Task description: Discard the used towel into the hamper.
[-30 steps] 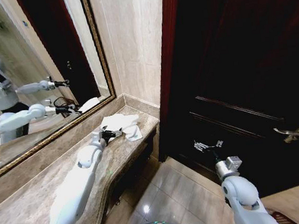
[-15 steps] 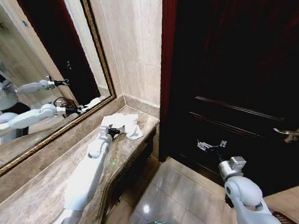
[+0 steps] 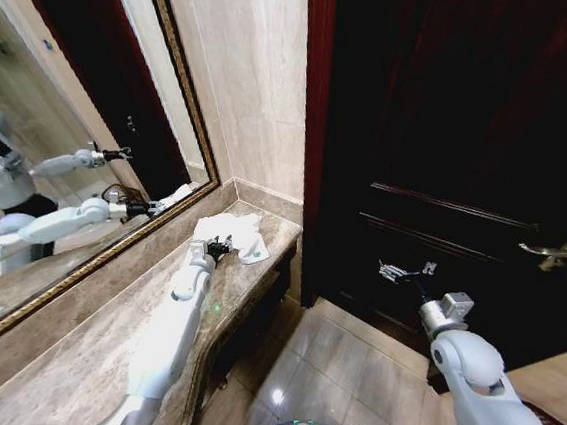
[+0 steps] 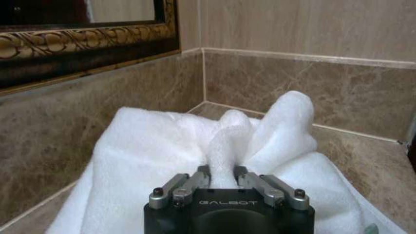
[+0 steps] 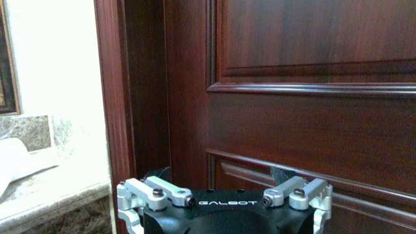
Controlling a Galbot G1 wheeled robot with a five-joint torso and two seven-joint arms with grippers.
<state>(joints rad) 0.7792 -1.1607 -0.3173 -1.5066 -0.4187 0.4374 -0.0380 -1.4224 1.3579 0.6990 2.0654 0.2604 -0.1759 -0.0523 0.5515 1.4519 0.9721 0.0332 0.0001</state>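
Towel (image 4: 195,146) lies crumpled in the desk (image 3: 97,361) corner below the mirror; the left pincer (image 4: 222,181) is clamped on a raised fold. Lifting and binning remain. The right pincer (image 5: 224,195) hangs apart by the door.

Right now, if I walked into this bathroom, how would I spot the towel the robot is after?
Find the gold-framed mirror and follow the brown marble counter below it to the far corner by the dark wooden door. The towel lies crumpled there, the only white cloth, a fold pinched in the left gripper.
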